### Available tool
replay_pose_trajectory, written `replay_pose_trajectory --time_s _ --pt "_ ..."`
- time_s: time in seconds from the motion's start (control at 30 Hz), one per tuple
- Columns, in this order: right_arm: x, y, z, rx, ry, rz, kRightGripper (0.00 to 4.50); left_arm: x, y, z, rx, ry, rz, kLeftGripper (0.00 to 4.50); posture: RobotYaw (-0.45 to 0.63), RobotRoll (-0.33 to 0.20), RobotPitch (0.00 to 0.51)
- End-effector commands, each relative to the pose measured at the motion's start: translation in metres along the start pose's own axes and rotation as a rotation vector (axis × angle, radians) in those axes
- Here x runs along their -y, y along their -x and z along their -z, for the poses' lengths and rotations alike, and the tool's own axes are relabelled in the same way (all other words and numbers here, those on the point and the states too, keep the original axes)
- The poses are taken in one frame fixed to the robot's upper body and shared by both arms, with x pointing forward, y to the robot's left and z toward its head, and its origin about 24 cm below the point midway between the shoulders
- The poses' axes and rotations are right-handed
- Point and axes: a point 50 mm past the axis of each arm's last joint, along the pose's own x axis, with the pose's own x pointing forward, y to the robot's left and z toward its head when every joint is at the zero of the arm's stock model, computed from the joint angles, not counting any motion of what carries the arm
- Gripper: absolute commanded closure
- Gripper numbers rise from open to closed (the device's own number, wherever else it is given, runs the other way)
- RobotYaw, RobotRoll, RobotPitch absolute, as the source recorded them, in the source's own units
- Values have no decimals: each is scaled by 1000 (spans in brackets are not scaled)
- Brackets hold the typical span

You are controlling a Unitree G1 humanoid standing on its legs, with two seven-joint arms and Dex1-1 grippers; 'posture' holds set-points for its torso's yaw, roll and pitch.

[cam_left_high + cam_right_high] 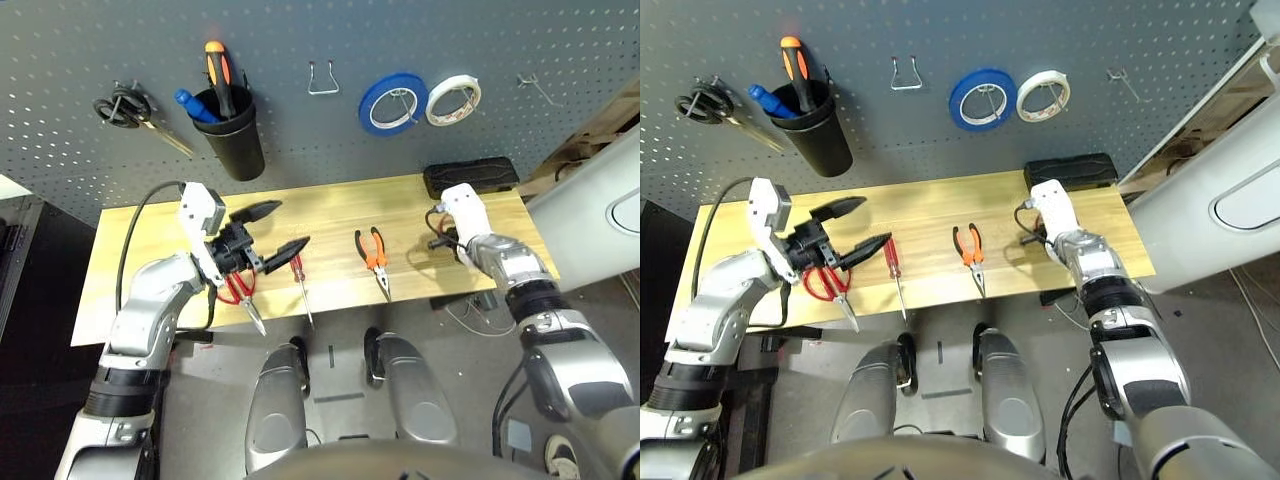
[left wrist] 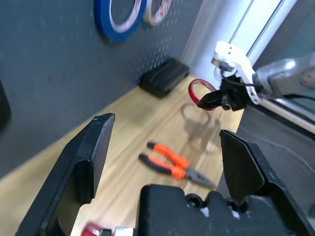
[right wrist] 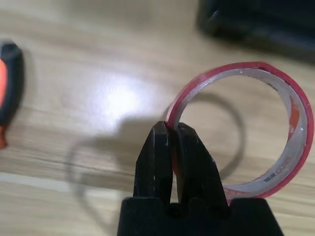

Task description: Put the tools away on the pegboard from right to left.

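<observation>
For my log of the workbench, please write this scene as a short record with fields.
right gripper: fingers shut on the red tape ring, held above the table
left gripper: fingers open, empty
on table: orange-handled pliers, red-handled screwdriver, red-handled scissors
on pegboard: blue tape roll, white tape roll, black-handled scissors

The worktop [image 1: 330,215] is pale wood. Directly on it lie 3 tools: the red-handled scissors [image 1: 241,292], the slim red-handled screwdriver [image 1: 299,277] just beside them, and, apart from those 2, the orange-handled pliers [image 1: 374,261], jaws pointing toward the robot. 1 black case [image 1: 471,177] sits at the edge along the pegboard [image 1: 300,130], to the robot's right.
</observation>
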Motion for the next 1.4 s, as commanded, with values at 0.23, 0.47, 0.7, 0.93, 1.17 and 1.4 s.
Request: replay_pose_trajectory --time_s 0.23,0.47,0.7,0.93,1.17,1.4 --pt "11 47 -18 180 17 149 4477 -13 16 -29 -18 8 24 0 -98 0 60" --pt "18 62 -35 321 62 223 4477 -25 31 -46 -30 -15 -10 0 -90 0 31" --pt "42 63 -58 439 112 282 4477 -30 31 -58 -18 -45 -22 0 -80 0 22" --pt "72 52 -71 426 121 302 4477 -26 23 -60 -6 -44 -12 0 -70 0 23" --pt "80 20 -75 400 53 190 4477 -20 15 -56 1 -22 -1 0 -62 0 30" --pt "79 -2 -81 356 81 213 3255 -10 2 -55 22 1 30 0 -53 0 31"
